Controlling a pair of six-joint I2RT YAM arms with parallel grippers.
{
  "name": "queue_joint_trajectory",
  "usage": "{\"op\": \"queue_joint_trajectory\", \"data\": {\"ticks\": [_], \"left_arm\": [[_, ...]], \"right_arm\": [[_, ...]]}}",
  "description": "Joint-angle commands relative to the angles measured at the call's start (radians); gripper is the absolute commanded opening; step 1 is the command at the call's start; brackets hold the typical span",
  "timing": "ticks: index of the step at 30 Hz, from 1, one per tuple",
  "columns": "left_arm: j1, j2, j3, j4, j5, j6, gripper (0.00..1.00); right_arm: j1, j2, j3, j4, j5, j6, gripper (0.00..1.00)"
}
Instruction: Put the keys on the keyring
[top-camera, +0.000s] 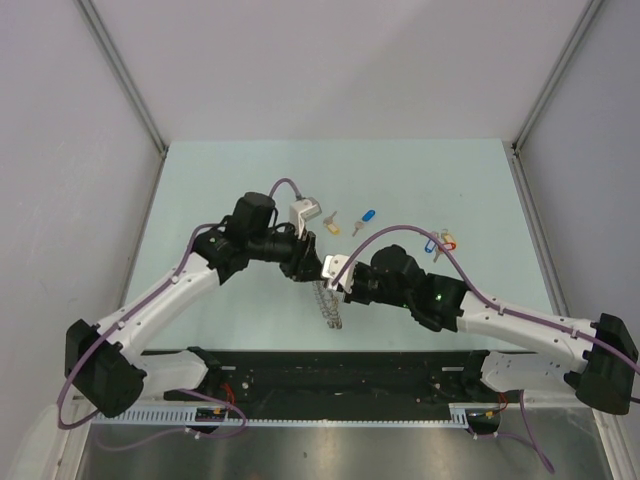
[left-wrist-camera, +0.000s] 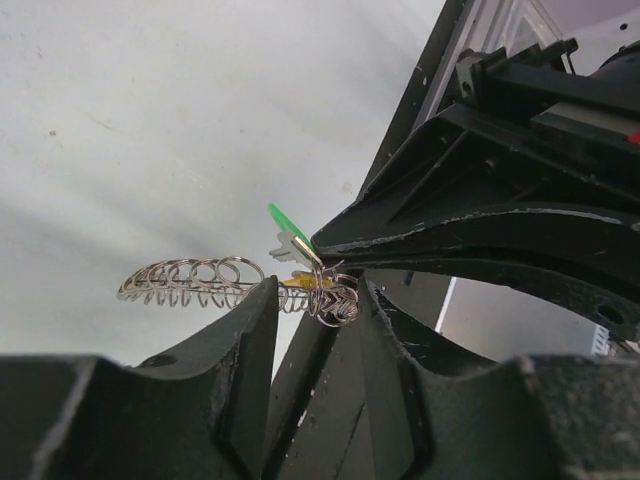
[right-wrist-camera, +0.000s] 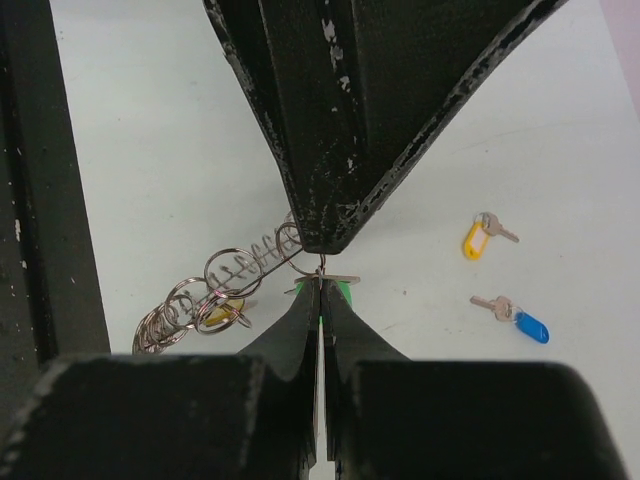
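The keyring (top-camera: 329, 302) is a grey coil of wire rings hanging below the two grippers at mid-table. My left gripper (top-camera: 312, 262) is closing on its upper end; in the left wrist view the end rings sit loose between its fingers (left-wrist-camera: 318, 290) and the coil (left-wrist-camera: 190, 283) runs off left. My right gripper (top-camera: 331, 270) is shut on a silver key with a green tag (right-wrist-camera: 343, 291), its tip (right-wrist-camera: 320, 285) right against the left gripper's tip. The green tag (left-wrist-camera: 283, 220) also shows in the left wrist view. A yellow-tag key (right-wrist-camera: 215, 315) hangs among the keyring's rings (right-wrist-camera: 225, 275).
Loose on the table beyond the grippers lie a yellow-tag key (top-camera: 333, 222) (right-wrist-camera: 475, 238) and a blue-tag key (top-camera: 366, 216) (right-wrist-camera: 528, 325). A small bunch with red, blue and yellow tags (top-camera: 441, 241) lies to the right. Walls enclose the table on three sides.
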Motion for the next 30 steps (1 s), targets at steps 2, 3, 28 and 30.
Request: {"op": "queue_joint_trajectory", "data": {"ticks": [2, 3, 28, 30], "left_arm": [[-0.023, 0.029, 0.048, -0.053, 0.059, 0.096, 0.4], [-0.03, 0.037, 0.051, -0.06, 0.051, 0.103, 0.39], [0.063, -0.147, -0.084, 0.22, 0.007, -0.025, 0.0], [0.068, -0.19, -0.129, 0.315, -0.009, -0.075, 0.0]], "right_arm": [[0.011, 0.004, 0.052, 0.044, 0.018, -0.006, 0.0], [0.013, 0.004, 0.052, 0.045, 0.018, -0.006, 0.0], [0.007, -0.053, -0.02, 0.047, 0.081, 0.084, 0.0], [0.005, -0.056, -0.051, 0.088, 0.078, 0.115, 0.0]]}}
